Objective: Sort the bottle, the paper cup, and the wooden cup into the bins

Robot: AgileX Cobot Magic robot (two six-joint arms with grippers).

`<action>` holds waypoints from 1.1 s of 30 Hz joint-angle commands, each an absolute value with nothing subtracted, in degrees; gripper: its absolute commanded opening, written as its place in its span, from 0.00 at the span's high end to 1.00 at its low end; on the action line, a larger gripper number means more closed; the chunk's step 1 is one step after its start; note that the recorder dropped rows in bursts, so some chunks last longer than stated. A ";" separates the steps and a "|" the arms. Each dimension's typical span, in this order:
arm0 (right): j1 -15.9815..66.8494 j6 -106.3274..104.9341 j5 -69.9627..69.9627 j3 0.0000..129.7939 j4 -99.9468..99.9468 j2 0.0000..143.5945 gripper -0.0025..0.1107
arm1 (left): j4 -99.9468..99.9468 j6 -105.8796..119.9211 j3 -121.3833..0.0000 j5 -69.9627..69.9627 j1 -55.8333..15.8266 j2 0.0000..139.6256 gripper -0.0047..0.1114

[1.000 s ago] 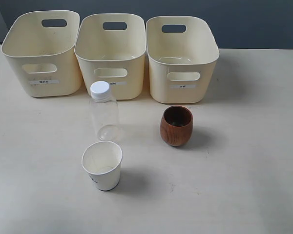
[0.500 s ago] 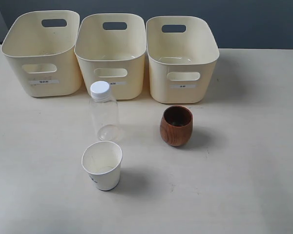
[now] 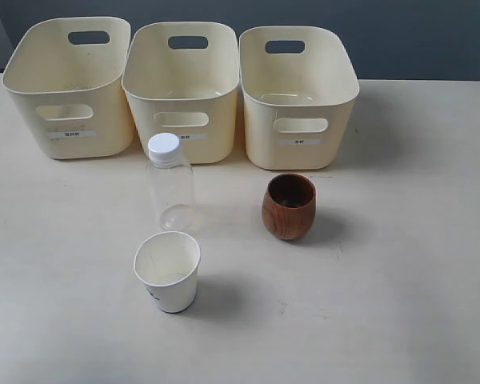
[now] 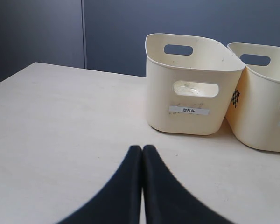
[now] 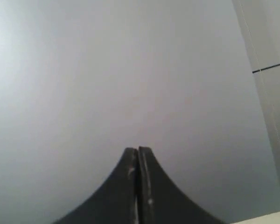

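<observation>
Cream bins: three plastic tubs in a row along the far side of the table [image 3: 416, 264]; left bin [image 3: 68, 84], middle bin [image 3: 182, 88] and right bin [image 3: 298, 92] stand just beside one another, each with oval handle cut-outs and a small white label on its near face; all upright
Bottle: clear plastic bottle [image 3: 170, 188] with a white screw cap, upright on the table; just near of the middle bin, apart from it; left of the wooden cup
Paper cup: white paper cup [image 3: 168, 270], upright, mouth open to the top; near of the bottle, close to it but not touching; small dark print low on its side
Wooden cup: reddish-brown wooden cup [image 3: 289, 206], rounded, upright; just near of the right bin, well right of the bottle; casts a soft shadow to its right
Left claw: left claw [image 4: 142, 148] has its two dark fingers pressed together, holding nothing; it hangs over bare table with the left bin beyond it and the middle bin beside that
Right claw: right claw [image 5: 137, 150] likewise has fingers pressed together with nothing between; it faces a plain grey surface, no task thing in its view
Exterior view: neither arm shows there
</observation>
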State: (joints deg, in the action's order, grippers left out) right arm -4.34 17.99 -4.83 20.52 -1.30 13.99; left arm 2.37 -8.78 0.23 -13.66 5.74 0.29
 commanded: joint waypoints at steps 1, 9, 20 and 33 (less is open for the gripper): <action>-2.52 16.55 4.82 30.98 -12.33 22.99 0.99 | 2.44 -8.87 0.00 -13.24 5.54 0.00 0.96; 13.06 -13.87 22.28 44.51 -3.33 41.43 0.99 | 2.44 -8.87 0.00 -13.24 5.54 0.00 0.96; 26.87 -25.14 37.04 55.67 -1.06 68.26 0.99 | 2.44 -8.87 0.00 -13.24 5.54 0.00 0.96; 32.97 -29.17 41.60 63.83 0.00 87.13 0.99 | 2.44 -8.87 0.00 -13.24 5.54 0.00 0.96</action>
State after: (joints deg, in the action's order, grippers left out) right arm 32.31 -27.79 39.59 62.39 -0.86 85.01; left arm 2.37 -8.78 0.23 -13.66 5.74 0.29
